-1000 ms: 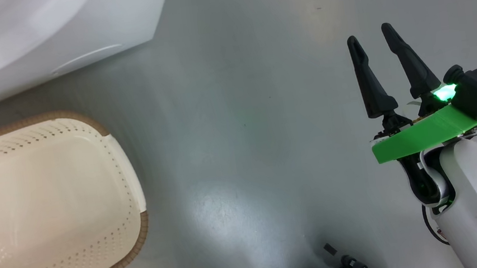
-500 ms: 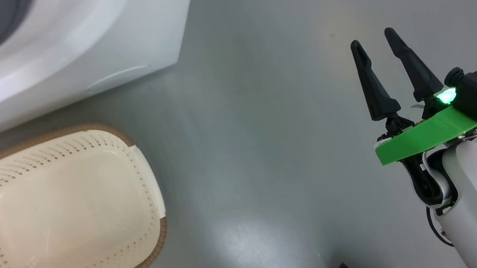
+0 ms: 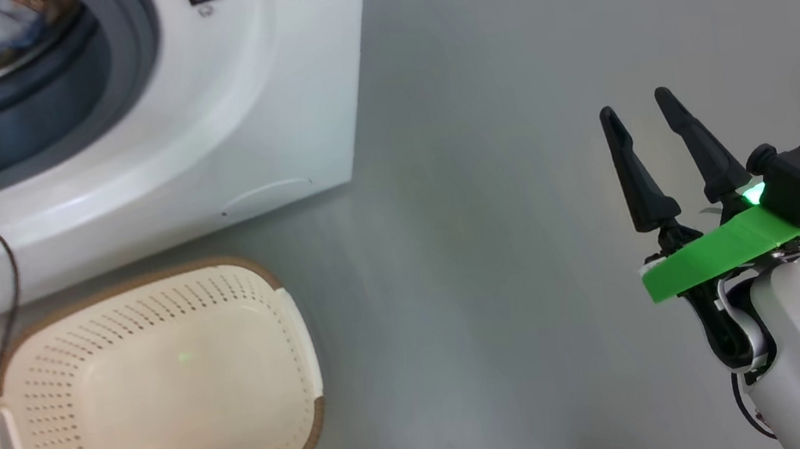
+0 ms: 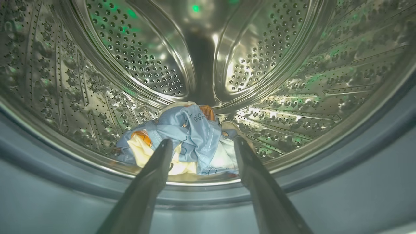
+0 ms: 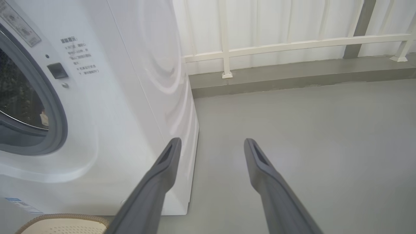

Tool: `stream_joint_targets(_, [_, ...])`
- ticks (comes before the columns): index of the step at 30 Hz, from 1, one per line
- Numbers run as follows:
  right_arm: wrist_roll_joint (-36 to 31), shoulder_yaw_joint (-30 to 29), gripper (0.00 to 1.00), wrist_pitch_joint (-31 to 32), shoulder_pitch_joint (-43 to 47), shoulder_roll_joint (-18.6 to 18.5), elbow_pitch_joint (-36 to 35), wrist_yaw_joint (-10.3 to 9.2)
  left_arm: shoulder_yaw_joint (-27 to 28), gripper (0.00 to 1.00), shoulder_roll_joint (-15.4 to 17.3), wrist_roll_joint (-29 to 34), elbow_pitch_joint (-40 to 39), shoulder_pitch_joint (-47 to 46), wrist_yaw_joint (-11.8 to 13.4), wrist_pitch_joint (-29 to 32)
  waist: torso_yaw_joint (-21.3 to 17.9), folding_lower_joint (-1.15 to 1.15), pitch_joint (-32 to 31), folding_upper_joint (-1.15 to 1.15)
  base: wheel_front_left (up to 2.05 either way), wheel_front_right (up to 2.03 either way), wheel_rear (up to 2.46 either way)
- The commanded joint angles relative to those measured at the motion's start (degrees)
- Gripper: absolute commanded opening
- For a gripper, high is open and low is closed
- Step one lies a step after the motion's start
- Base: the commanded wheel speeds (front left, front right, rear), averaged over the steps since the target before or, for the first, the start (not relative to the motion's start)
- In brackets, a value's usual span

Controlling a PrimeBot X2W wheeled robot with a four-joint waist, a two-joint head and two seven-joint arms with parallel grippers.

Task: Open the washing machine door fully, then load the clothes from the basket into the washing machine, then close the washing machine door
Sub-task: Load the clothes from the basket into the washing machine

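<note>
The clothes [image 4: 191, 143] (a small crumpled bundle of light blue printed fabric and a cream piece) lie at the bottom of the steel drum [image 4: 292, 81], near its front lip. Soft, light and limp, they look best pinched at a raised fold. The left tool [image 4: 203, 140] hangs open just before them, gripping nothing. The basket [image 3: 261, 333] sits empty beside the washing machine [image 3: 238, 84]. The right tool [image 3: 633, 102], also open, hovers far right.
</note>
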Motion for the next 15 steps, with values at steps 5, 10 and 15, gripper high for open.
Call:
stream_joint_targets(5, [1.0, 1.5, 1.0, -0.4, 2.4, -0.9, -0.2, 0.25, 0.2, 1.0, 1.6, -2.0, -7.2, 8.2, -0.3, -0.8, 4.1, 0.01, -7.7, 0.0, 0.0, 0.0, 0.0])
stream_joint_targets(10, [1.4, 1.5, 1.0, -0.4, 3.6, -1.2, 0.4, 0.25, 1.3, 1.0, 1.2, -2.2, -14.3, 15.8, -0.3, -0.8, 5.8, 0.01, -10.8, 0.0, 0.0, 0.0, 0.0])
stream_joint_targets(15, [1.6, 1.4, 1.0, -0.4, 4.9, -1.7, 0.8, 0.25, 3.5, 1.0, 0.4, -1.8, -21.8, 23.8, -0.3, -0.8, 7.2, 0.01, -13.8, 0.0, 0.0, 0.0, 0.0])
